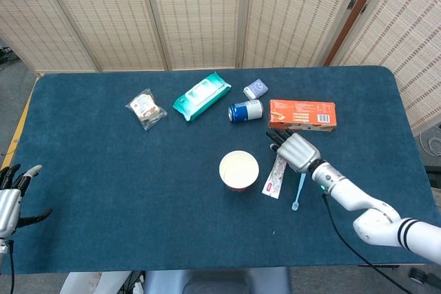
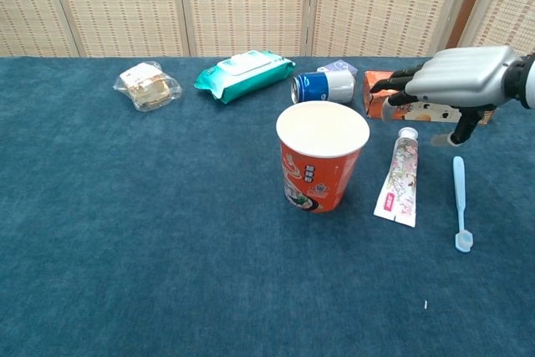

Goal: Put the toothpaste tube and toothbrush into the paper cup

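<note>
An orange paper cup [image 1: 238, 170] [image 2: 322, 162] stands upright near the table's middle. Just right of it the white toothpaste tube [image 1: 274, 176] [image 2: 399, 179] lies flat, cap pointing away from me. A light blue toothbrush [image 1: 299, 191] [image 2: 460, 202] lies right of the tube, its head toward me. My right hand [image 1: 292, 148] [image 2: 451, 83] hovers over the tube's cap end, fingers spread and pointing left, holding nothing. My left hand [image 1: 9, 200] hovers at the table's left edge, fingers apart and empty; the chest view does not show it.
Along the far side lie a wrapped snack [image 1: 146, 109] [image 2: 146, 85], a teal wipes pack [image 1: 200, 95] [image 2: 245, 73], a blue can [image 1: 245, 111] [image 2: 323, 87] on its side, a small lilac box [image 1: 255, 88] and an orange carton [image 1: 302, 114] behind my right hand.
</note>
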